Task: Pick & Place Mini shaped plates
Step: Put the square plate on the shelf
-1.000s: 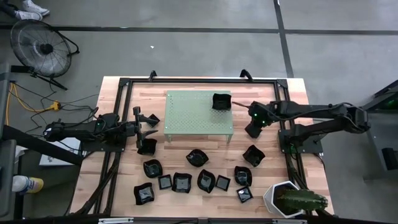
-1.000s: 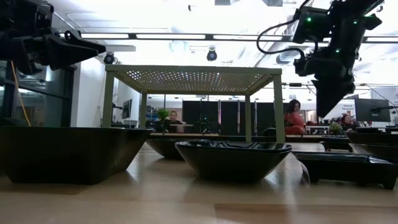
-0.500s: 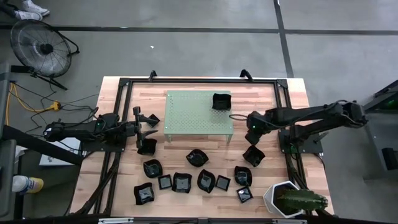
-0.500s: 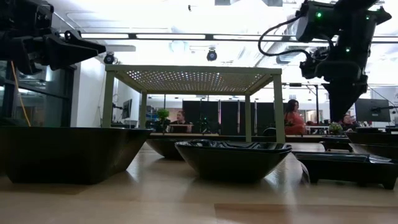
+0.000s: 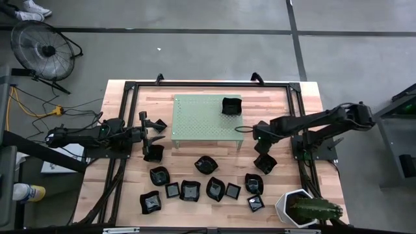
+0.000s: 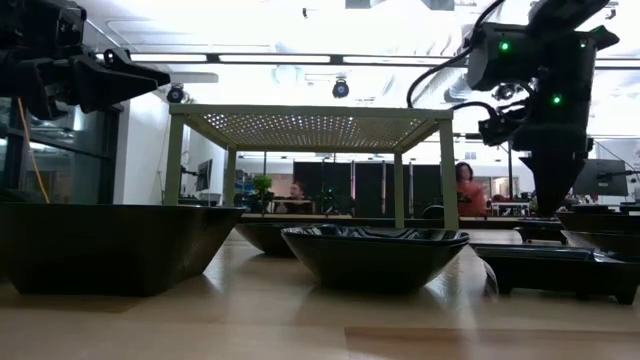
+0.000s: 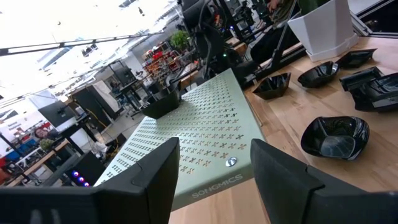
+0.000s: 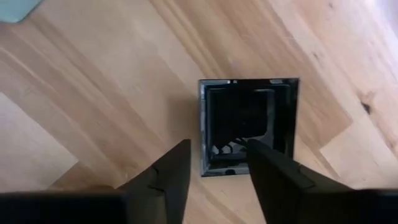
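Hovering over square plate (image 8: 247,126): right gripper (image 8: 214,180), fingers apart | left gripper (image 7: 211,168): fingers apart, empty, facing green perforated stand (image 7: 199,134) | worktop (image 5: 305,94)

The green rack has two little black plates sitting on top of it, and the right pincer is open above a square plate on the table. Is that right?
Not quite. The green rack has only one black plate on top, near its far right corner, as the high view shows. The rest holds: the right pincer is open above a square plate on the table.
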Controlling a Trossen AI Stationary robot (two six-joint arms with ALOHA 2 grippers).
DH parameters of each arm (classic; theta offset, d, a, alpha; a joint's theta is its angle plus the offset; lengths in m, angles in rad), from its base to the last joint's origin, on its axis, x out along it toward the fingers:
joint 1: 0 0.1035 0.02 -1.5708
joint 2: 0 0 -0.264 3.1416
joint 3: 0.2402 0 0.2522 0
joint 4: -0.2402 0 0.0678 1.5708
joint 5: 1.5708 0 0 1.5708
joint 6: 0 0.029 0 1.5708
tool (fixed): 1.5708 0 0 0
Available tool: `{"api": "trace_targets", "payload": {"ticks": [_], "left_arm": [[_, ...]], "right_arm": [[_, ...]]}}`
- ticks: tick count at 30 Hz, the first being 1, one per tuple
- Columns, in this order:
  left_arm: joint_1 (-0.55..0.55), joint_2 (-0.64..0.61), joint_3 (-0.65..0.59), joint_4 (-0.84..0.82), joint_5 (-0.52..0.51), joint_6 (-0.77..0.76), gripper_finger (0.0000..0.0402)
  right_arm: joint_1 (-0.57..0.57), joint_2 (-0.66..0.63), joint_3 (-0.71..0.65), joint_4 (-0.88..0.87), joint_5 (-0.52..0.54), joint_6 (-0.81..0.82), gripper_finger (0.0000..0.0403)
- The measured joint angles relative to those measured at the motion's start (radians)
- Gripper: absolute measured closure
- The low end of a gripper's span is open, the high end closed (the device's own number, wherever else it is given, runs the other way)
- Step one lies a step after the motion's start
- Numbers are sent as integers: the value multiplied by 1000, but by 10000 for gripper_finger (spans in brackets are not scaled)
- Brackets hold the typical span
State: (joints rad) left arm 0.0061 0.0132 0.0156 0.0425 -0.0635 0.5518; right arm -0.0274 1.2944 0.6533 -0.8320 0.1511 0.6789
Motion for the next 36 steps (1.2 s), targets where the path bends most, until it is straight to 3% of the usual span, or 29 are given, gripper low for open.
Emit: {"api": "trace_targets", "payload": {"ticks": [5,11,22,36], "left_arm": [[0,0,0,0,0,0,208],[0,0,0,0,0,0,208],[0,0,0,0,0,0,208],[0,0,0,0,0,0,208]], "right_arm": [[12,33,0,27,3,-23,204],[11,79,0,47,5,-24,198],[7,115,0,51,26,79,224],[6,115,0,21,21,37,268]]}}
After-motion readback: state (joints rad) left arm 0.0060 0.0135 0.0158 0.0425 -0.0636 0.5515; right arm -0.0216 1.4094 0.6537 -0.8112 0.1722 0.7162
